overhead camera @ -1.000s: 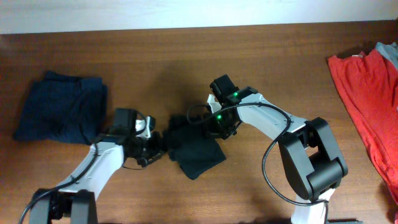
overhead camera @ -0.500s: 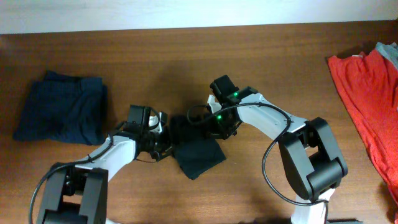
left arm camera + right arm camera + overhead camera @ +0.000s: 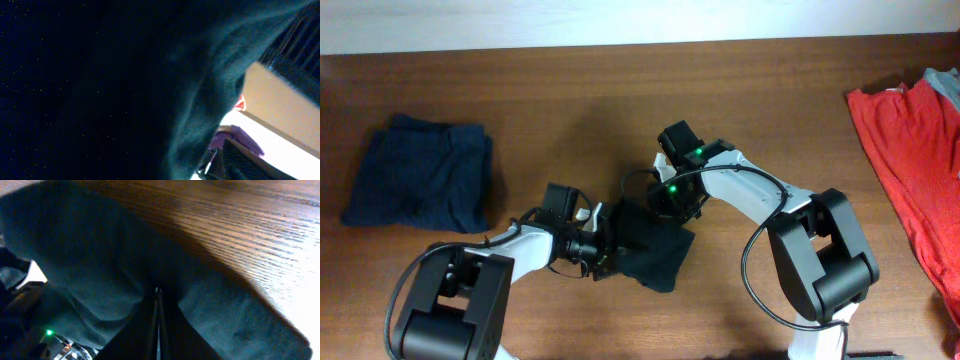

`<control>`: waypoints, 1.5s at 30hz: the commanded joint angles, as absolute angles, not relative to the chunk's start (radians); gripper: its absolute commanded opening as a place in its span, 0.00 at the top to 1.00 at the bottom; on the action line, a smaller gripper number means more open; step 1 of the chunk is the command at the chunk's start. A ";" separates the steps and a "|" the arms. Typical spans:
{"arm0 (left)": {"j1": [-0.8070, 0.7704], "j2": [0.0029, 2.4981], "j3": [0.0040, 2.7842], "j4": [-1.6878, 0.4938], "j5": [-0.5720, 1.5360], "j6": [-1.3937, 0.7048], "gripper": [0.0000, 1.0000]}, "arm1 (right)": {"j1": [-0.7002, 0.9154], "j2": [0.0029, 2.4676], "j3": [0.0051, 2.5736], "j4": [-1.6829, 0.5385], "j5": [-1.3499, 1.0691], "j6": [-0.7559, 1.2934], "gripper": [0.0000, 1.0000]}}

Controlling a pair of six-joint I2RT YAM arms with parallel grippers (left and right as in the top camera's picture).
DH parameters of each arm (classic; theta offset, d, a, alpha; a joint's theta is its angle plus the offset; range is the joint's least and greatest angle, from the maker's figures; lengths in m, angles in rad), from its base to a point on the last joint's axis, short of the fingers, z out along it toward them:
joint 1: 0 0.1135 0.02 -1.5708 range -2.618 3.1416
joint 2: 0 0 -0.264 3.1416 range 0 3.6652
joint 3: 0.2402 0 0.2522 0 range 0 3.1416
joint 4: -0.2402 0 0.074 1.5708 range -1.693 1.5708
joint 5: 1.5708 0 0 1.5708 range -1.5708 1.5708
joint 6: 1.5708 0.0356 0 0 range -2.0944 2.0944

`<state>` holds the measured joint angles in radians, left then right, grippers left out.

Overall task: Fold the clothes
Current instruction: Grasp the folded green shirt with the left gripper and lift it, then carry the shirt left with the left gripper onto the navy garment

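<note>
"What is happening on that big brown surface (image 3: 620,90)?"

"The red clothes (image 3: 910,150) are lying far off at the right edge. The navy clothes (image 3: 415,175) are sitting folded at the left. The black T-shirt (image 3: 655,255) is lying in the middle."

"Is anything changing?"

"Yes. The left arm is sliding in toward the right and the shirt is getting pushed that way too. Its low corner is pointing further right than a moment ago. I think the arm is sliding its fingers onto the left side to grip the shirt."

"What are the claws doing?"

"The right claw (image 3: 675,208) is shut and pressing on top of the shirt. The left claw (image 3: 600,245) is pressing into the shirt's left edge. Cloth is covering it, so I cannot tell if its fingers are apart or together."
</note>
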<state>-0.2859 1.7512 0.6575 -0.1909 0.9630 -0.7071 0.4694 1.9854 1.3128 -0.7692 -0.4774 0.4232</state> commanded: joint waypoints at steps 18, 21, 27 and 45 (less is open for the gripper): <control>-0.254 1.705 0.624 -0.173 0.765 -0.548 0.99 | 0.476 1.910 1.330 -0.818 -0.387 0.423 0.96; -0.247 1.620 0.624 -0.219 0.690 -0.493 0.99 | 0.476 1.841 1.330 -0.851 -0.292 0.423 0.96; -0.246 1.438 0.625 -0.247 0.607 -0.416 0.99 | 0.476 1.707 1.330 -0.897 -0.170 0.419 0.96; 0.133 1.151 0.809 -0.314 0.859 -0.310 1.00 | 0.476 1.648 1.330 -0.958 -0.167 0.416 0.96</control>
<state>0.0097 1.1847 0.7059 -0.2905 0.6800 -0.3943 0.4709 1.6730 1.3128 -0.9562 -0.1810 0.4187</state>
